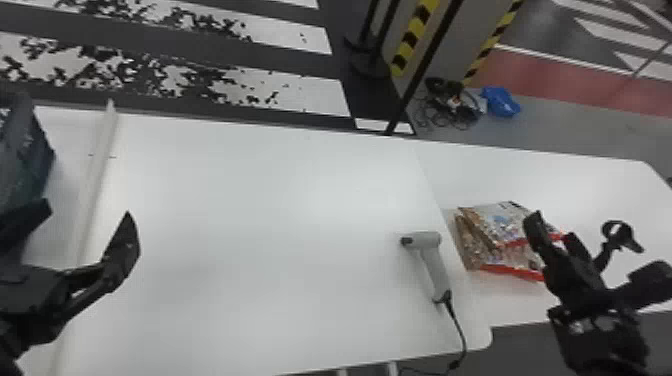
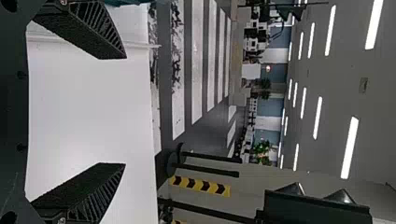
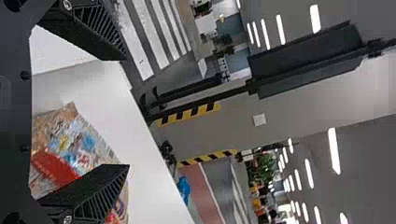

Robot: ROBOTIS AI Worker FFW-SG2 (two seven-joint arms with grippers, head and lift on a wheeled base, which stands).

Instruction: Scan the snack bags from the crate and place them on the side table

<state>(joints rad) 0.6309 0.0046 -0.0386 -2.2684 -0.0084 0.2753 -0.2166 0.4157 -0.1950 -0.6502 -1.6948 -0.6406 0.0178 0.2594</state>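
Bags are lying stacked on the side table, right of the scanner, nearest the right gripper, spread and empty. The crate is standing far left of the scanner, so the left gripper, also spread, is probably suiting any next pick.

The left claw and right claw both hang, fingers spread wide.

Indoor hall: crosswalk stripes, ceiling lights
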